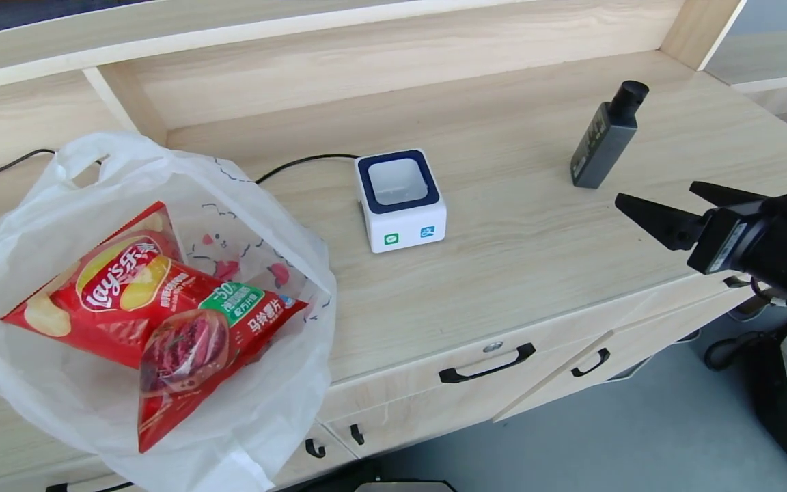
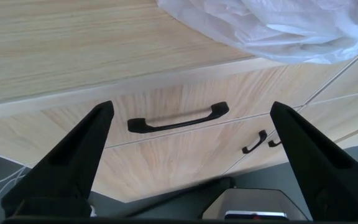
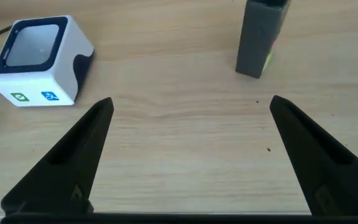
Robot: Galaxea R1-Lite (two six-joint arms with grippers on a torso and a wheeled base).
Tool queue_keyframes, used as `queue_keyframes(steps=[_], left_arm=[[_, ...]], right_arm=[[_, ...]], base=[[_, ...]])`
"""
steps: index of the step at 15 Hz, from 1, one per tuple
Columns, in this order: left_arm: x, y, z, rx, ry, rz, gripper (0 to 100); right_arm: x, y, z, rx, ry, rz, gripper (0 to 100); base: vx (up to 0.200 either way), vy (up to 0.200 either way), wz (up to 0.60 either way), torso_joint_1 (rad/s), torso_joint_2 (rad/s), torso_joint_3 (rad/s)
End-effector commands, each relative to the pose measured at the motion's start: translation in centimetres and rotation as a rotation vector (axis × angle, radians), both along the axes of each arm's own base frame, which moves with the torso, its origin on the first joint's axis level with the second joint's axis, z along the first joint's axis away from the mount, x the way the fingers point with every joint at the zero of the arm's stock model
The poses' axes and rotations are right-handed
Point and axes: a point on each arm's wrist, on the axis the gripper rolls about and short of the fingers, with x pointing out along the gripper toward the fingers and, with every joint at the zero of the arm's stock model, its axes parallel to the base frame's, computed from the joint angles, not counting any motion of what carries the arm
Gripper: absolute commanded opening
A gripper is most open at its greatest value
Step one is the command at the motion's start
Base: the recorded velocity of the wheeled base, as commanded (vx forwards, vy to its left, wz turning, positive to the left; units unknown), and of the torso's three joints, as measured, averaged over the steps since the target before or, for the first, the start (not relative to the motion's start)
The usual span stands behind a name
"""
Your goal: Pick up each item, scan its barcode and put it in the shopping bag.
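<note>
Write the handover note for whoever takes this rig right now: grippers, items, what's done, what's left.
Left gripper: open, empty, low in front of the drawer fronts, below the counter edge.
Right gripper: open, empty, above the counter near its front right, short of the dark bottle.
Things: the chips bag lies inside the shopping bag at the counter's left. The barcode scanner sits mid-counter. The bottle stands upright at the far right.
Done: chips are bagged.
Left: pick up the bottle, scan it, put it in the shopping bag.
</note>
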Motion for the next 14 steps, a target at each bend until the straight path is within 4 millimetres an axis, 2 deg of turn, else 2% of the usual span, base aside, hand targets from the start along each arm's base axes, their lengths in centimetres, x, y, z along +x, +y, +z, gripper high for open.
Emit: queue_keyframes(steps=[1, 2, 3, 5, 7, 9, 12, 14], left_arm=[[0.0, 0.0, 0.0, 0.000, 0.001, 0.001, 100], [0.0, 0.0, 0.0, 0.000, 0.001, 0.001, 100], [0.0, 0.0, 0.0, 0.000, 0.001, 0.001, 100], [0.0, 0.0, 0.0, 0.000, 0.001, 0.001, 100], [0.0, 0.0, 0.0, 0.000, 0.001, 0.001, 100], [0.0, 0.0, 0.0, -0.002, -0.002, 0.001, 100], [0.0, 0.0, 0.1, 0.000, -0.004, 0.001, 100], [0.0, 0.0, 0.1, 0.000, -0.004, 0.001, 100]], right_arm=[[0.2, -0.9, -0.7, -0.008, 0.024, -0.046, 100], [0.4, -1.1, -1.1, -0.009, 0.035, -0.058, 100], [1.3, -1.0, -2.4, 0.000, 0.055, -0.057, 100], [4.5, -0.4, -3.8, 0.047, 0.001, -0.061, 100], [7.8, 0.0, -4.9, 0.083, -0.136, -0.076, 100], [8.6, 0.1, -5.5, 0.090, -0.147, -0.081, 100], [8.9, 0.1, -5.4, 0.107, -0.149, -0.080, 100], [10.1, -0.4, -5.0, 0.111, -0.172, -0.097, 100]], base=[[0.000, 0.000, 0.00, 0.000, 0.00, 0.000], [0.000, 0.000, 0.00, 0.000, 0.00, 0.000], [0.000, 0.000, 0.00, 0.000, 0.00, 0.000], [0.000, 0.000, 0.00, 0.000, 0.00, 0.000], [0.000, 0.000, 0.00, 0.000, 0.00, 0.000], [0.000, 0.000, 0.00, 0.000, 0.00, 0.000], [0.000, 0.000, 0.00, 0.000, 0.00, 0.000], [0.000, 0.000, 0.00, 0.000, 0.00, 0.000]])
